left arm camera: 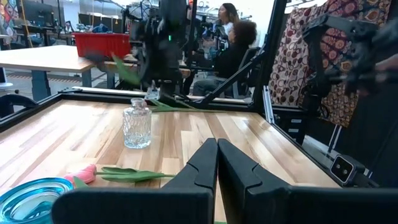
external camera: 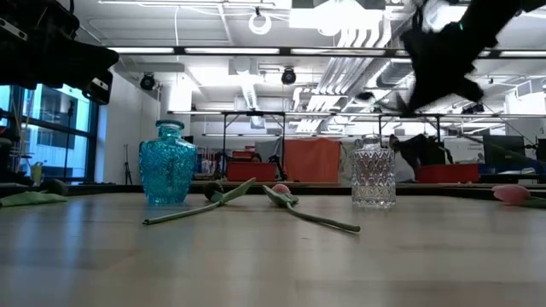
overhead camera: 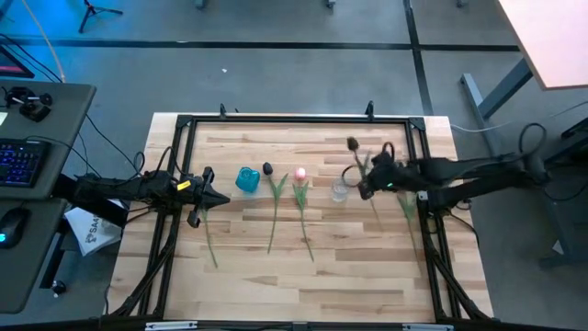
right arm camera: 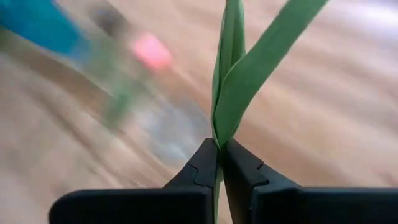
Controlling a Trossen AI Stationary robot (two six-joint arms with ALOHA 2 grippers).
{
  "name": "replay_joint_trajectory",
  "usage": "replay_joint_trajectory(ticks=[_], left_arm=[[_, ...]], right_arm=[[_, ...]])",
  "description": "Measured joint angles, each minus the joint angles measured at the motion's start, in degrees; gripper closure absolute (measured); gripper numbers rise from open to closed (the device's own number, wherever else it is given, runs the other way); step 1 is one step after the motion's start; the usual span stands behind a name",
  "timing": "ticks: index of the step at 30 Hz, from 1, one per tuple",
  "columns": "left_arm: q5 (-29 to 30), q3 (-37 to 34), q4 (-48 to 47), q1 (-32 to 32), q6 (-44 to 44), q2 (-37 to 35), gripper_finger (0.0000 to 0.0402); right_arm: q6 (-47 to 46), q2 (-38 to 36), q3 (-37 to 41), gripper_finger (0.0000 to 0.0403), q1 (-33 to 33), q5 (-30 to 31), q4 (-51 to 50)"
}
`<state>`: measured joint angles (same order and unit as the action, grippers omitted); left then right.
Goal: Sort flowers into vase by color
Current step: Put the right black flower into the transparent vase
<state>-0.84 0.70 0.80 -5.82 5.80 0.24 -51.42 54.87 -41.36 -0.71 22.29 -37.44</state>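
Flowers lie across the middle of the wooden table [overhead camera: 303, 285], and they read as light, floppy things: thin wiry stems, soft leaves, heads likely to sag or swing when lifted. My judgement is that the stem is the place to pinch, close below the leaves, since a hold near the tail end would let the head droop and miss a narrow vase mouth.

Far left, the left gripper [overhead camera: 219, 199] hovers well above the table with its fingers pressed together on nothing, beside a green stem [overhead camera: 209, 239] whose head I cannot make out. Just right of it stands the blue vase [overhead camera: 247, 179]; from above its mouth shows no flower inside. Next comes a dark-headed tulip [overhead camera: 267, 169], lying flat with its stem running toward the near edge, then a pink tulip [overhead camera: 299, 174] lying parallel to it.

Right of those stands the clear glass vase [overhead camera: 340, 190], also without a flower in it as far as the low view shows. Over and just beyond it the right gripper [right arm camera: 219, 155] is clamped on a stem where two leaves [right arm camera: 239, 68] fork; this raised dark tulip [overhead camera: 352, 143] hangs in the air. Another pink flower [external camera: 512, 194] rests on the table at the right edge.
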Motion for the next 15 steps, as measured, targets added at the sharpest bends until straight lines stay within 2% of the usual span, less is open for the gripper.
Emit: replay_joint_trajectory(ticks=[5, 8, 11, 13, 15], left_arm=[[0.00, 0.01, 0.00, 0.00, 0.00, 0.01, 0.0401], [0.00, -0.01, 0.00, -0.01, 0.01, 0.00, 0.0401], [0.00, 0.00, 0.00, 0.00, 0.02, 0.00, 0.0401], [0.00, 0.01, 0.00, 0.00, 0.01, -0.01, 0.0401], [0.00, 0.01, 0.00, 0.00, 0.00, -0.01, 0.0401]], right_arm=[[16.08, -6.22, -0.13, 0.0399, 0.00, 2.37, 21.04], [26.64, -6.37, -0.13, 0.0400, 0.58, 3.85, 31.16], [32.77, -4.66, -0.12, 0.0401, 2.91, 4.67, 37.16], [35.19, -3.42, 0.85, 0.0401, 4.90, 2.93, 42.42], [36.63, -2.49, 3.17, 0.0402, 7.23, -1.29, 50.07]])
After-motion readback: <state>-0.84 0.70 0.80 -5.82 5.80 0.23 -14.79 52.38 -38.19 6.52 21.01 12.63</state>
